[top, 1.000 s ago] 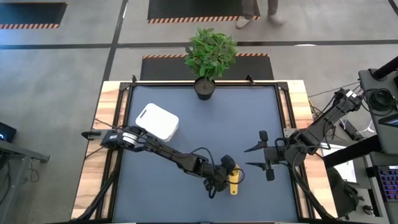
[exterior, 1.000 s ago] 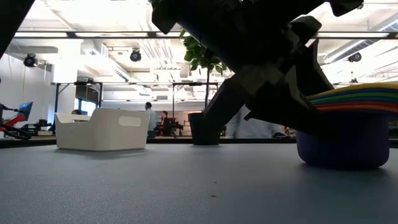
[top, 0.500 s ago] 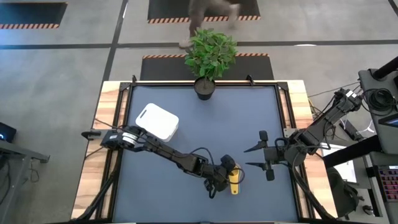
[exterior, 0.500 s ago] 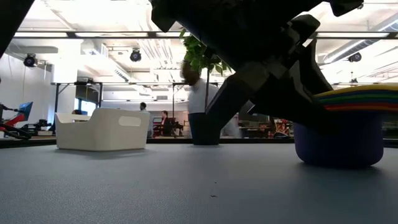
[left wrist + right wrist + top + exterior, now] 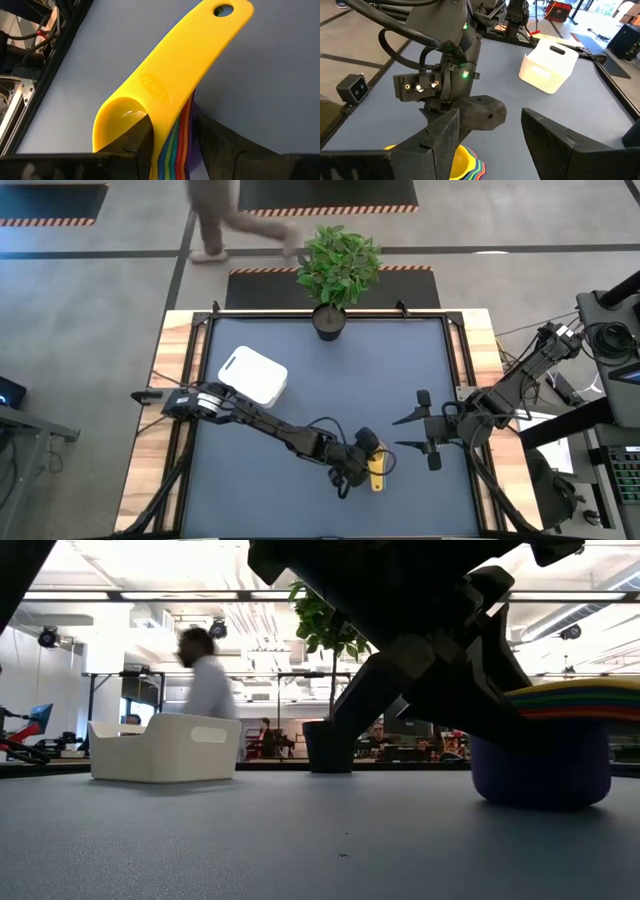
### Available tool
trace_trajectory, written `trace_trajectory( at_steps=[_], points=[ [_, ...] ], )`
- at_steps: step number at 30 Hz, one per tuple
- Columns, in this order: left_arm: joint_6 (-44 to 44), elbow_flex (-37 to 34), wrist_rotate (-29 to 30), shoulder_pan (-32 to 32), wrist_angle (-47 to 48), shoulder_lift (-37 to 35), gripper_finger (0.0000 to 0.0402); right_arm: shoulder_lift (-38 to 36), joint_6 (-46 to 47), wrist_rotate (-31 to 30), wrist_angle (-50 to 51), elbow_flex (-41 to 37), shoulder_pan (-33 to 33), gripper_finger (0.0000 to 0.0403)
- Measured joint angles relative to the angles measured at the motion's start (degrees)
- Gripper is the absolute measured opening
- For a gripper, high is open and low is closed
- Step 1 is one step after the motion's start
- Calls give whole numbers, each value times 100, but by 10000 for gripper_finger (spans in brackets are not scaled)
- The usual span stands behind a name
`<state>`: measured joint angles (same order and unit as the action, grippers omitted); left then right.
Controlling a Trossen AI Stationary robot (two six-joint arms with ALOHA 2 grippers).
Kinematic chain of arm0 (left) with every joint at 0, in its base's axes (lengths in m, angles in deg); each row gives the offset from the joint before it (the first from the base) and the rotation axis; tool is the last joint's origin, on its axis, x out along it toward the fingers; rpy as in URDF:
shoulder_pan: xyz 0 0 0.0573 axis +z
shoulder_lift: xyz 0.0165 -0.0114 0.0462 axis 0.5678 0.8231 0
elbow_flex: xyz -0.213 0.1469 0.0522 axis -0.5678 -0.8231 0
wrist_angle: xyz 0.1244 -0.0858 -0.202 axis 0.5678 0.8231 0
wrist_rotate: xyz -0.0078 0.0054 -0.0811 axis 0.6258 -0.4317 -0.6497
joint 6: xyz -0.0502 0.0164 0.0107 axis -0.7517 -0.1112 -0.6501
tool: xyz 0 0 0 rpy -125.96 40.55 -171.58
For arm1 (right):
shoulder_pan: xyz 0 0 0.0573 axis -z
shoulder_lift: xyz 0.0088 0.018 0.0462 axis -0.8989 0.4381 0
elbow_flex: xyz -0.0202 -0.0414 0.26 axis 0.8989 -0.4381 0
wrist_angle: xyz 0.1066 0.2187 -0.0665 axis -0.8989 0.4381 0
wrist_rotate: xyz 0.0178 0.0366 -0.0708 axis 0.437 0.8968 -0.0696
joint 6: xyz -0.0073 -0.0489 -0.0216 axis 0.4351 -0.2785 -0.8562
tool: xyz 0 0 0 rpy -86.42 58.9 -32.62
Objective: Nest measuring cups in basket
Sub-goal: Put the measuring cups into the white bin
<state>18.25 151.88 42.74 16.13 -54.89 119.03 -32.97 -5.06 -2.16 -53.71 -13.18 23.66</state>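
The measuring cups [image 5: 376,470] sit nested in one stack with the yellow cup on top. In the low view the stack [image 5: 545,750] shows coloured rims above a purple bottom cup that stands on the table. My left gripper [image 5: 360,464] reaches in from the table's left and is shut on the stack's handles. My right gripper [image 5: 398,432] waits open just to the right of the stack, touching nothing. The white basket [image 5: 253,375] rests on its base near the table's far left part. My left gripper [image 5: 175,150] pinches the stacked handles [image 5: 179,131] close to the bowls, between its two fingers. One finger [image 5: 139,142] lies against the yellow top cup, the other [image 5: 217,140] against the purple side. The handles' free end [image 5: 222,12] sticks out beyond the fingers.
A black plant pot [image 5: 328,322] with a leafy plant stands at the middle of the far edge. The basket [image 5: 165,748] is well to the left of the stack, with open blue mat between them. A person [image 5: 215,220] walks on the floor beyond the table.
My right arm has kept still, but my left gripper has closed further and the cup stack has shifted slightly. A person beyond the far edge has walked from right to left past the plant.
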Motion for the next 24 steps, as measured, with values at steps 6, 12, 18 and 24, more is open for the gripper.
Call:
trace_trajectory(
  at_steps=[6,12,18,24],
  points=[
    [-12,30,97,-3,40,2,118,-2,15,43,2,-2,0,203],
    [-133,30,166,-1,91,-48,113,-2,15,48,3,-2,0,203],
    [-215,30,168,-1,167,-79,113,-2,15,48,12,-2,0,203],
    [-348,30,165,-1,309,-203,113,-4,15,48,66,7,-4,203]
  ],
)
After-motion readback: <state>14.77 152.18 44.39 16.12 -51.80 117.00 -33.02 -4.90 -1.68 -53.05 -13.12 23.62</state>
